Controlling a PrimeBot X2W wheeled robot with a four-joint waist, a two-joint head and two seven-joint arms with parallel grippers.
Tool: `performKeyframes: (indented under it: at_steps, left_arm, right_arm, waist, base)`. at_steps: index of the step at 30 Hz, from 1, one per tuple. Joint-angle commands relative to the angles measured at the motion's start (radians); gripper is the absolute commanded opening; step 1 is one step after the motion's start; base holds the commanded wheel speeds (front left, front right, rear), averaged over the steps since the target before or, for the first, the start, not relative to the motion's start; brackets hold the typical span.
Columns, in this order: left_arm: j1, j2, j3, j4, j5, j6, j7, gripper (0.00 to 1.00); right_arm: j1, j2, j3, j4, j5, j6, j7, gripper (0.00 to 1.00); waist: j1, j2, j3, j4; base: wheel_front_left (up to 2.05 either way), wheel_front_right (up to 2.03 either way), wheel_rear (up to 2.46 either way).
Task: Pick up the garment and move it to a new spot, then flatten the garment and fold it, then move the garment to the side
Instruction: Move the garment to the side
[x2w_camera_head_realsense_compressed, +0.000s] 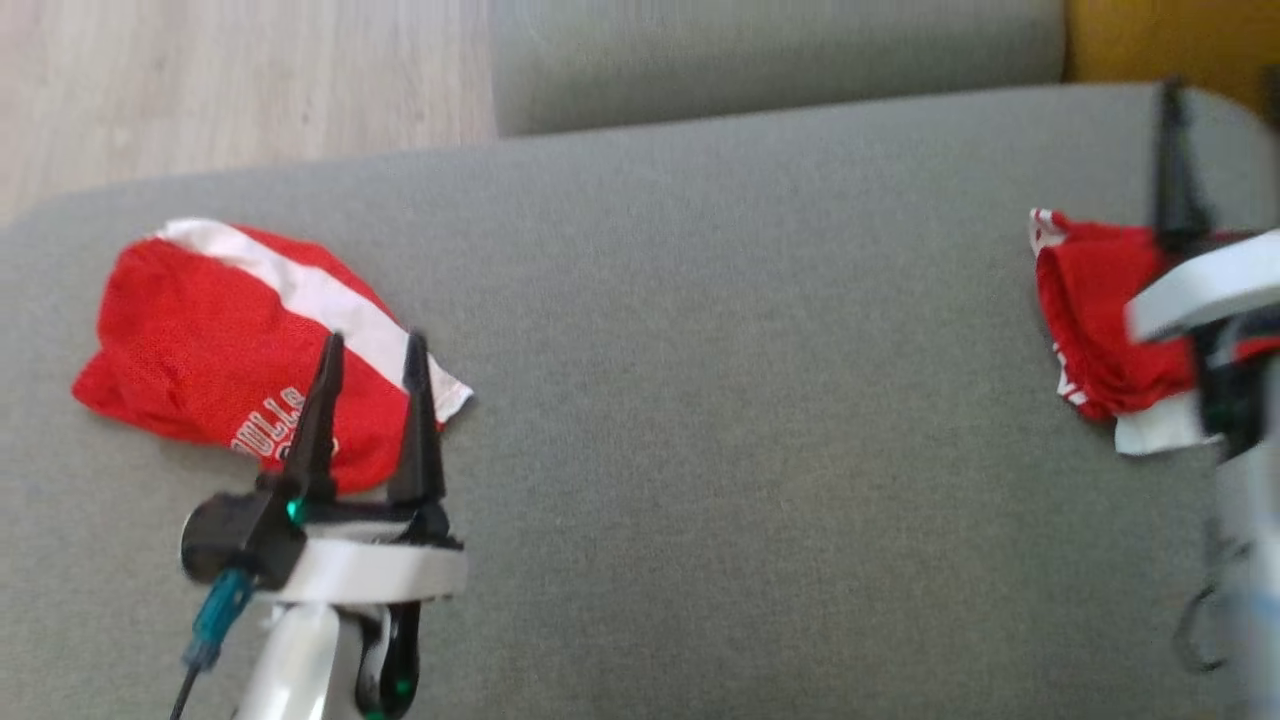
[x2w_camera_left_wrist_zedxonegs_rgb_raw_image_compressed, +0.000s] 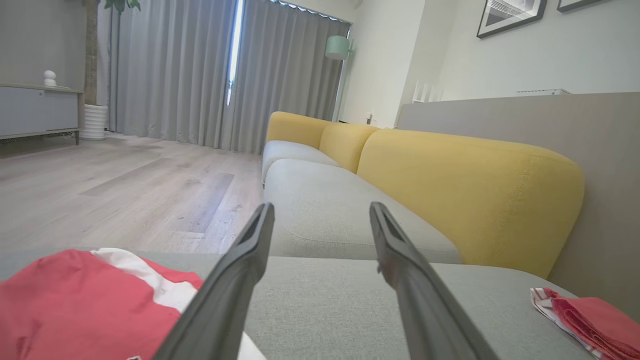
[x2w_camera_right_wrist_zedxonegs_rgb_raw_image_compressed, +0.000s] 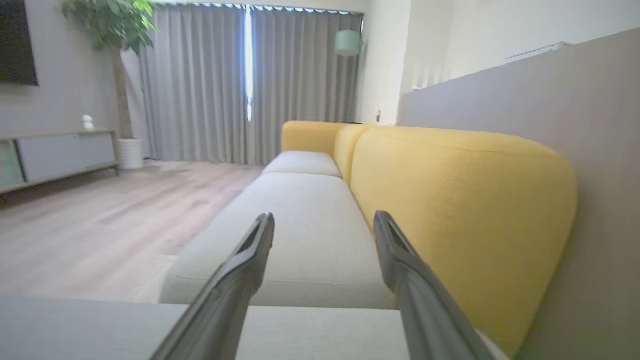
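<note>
Two red garments lie on the grey cushion (x2w_camera_head_realsense_compressed: 700, 350). The left garment (x2w_camera_head_realsense_compressed: 220, 340), red mesh with a white stripe and white lettering, lies spread at the cushion's left; it also appears in the left wrist view (x2w_camera_left_wrist_zedxonegs_rgb_raw_image_compressed: 75, 305). My left gripper (x2w_camera_head_realsense_compressed: 372, 345) is open, its fingertips over that garment's near right corner with nothing between them (x2w_camera_left_wrist_zedxonegs_rgb_raw_image_compressed: 320, 210). The right garment (x2w_camera_head_realsense_compressed: 1100, 330) is folded near the right edge (x2w_camera_left_wrist_zedxonegs_rgb_raw_image_compressed: 590, 320), partly hidden by my right arm. My right gripper (x2w_camera_head_realsense_compressed: 1215, 110) points past it, open and empty (x2w_camera_right_wrist_zedxonegs_rgb_raw_image_compressed: 322, 220).
Beyond the cushion runs a sofa with grey seats (x2w_camera_right_wrist_zedxonegs_rgb_raw_image_compressed: 300, 220) and yellow backrests (x2w_camera_right_wrist_zedxonegs_rgb_raw_image_compressed: 450, 200). Wooden floor (x2w_camera_head_realsense_compressed: 200, 90) lies off the cushion's far left edge. A grey wall panel (x2w_camera_left_wrist_zedxonegs_rgb_raw_image_compressed: 610, 175) stands at the right.
</note>
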Motion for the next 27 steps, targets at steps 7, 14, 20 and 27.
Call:
performKeyframes:
  at_steps: [7,14,20,27]
  left_arm:
    - [0.071,0.006,0.059,-0.029,-0.011,-0.001,-0.005,1.00]
    - [0.118,0.006,0.065,0.002,-0.043,-0.003,-0.005,1.00]
    - [0.134,0.006,0.070,0.014,-0.048,-0.004,-0.005,1.00]
    - [0.143,0.006,0.078,0.020,-0.057,0.008,-0.005,1.00]
  right_arm:
    - [0.164,0.174,0.023,-0.153,0.049,-0.001,-0.041,1.00]
    - [0.340,0.213,0.041,-0.155,0.064,-0.001,-0.128,1.00]
    - [0.437,0.215,0.114,-0.093,0.066,-0.001,-0.177,1.00]
    - [0.456,0.215,0.132,-0.071,0.097,-0.001,-0.201,1.00]
  waist:
    - [0.0002,-0.0001,-0.087,0.012]
    - [0.0002,-0.0001,-0.107,0.025]
    - [0.0002,-0.0001,-0.115,0.032]
    - [0.0002,-0.0001,-0.115,0.029]
  base:
    - [0.00,0.00,0.00]
    - [0.00,0.00,0.00]
    - [0.00,0.00,0.00]
    - [0.00,0.00,0.00]
